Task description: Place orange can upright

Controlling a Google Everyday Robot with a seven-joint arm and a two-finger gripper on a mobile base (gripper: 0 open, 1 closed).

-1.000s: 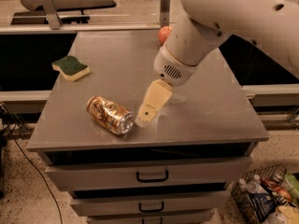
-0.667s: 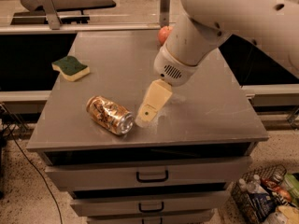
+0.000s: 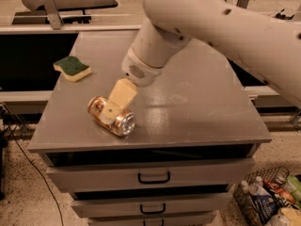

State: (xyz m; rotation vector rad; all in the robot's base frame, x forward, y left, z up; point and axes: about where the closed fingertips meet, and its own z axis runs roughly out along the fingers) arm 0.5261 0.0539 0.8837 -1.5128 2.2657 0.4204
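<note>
The can (image 3: 124,122) lies on its side near the worktop's (image 3: 197,102) front-left edge, one silver end facing forward. The hand (image 3: 114,105) sits across its middle, seemingly placed to grip the body for tipping upright. Whether it is clenched cannot be told.

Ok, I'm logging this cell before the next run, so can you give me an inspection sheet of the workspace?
Surface: grey cabinet top, drawers beneath.
Job's things: orange can lying on its side near the front left, not yet upright.
Clutter: green-and-yellow sponge at the back left, apart from the can.
Grippers: gripper down at the can, across its middle.
Cables: black cable on the floor, left of the cabinet.
Surroundings: wire basket holding bottles, on the floor at the right.
</note>
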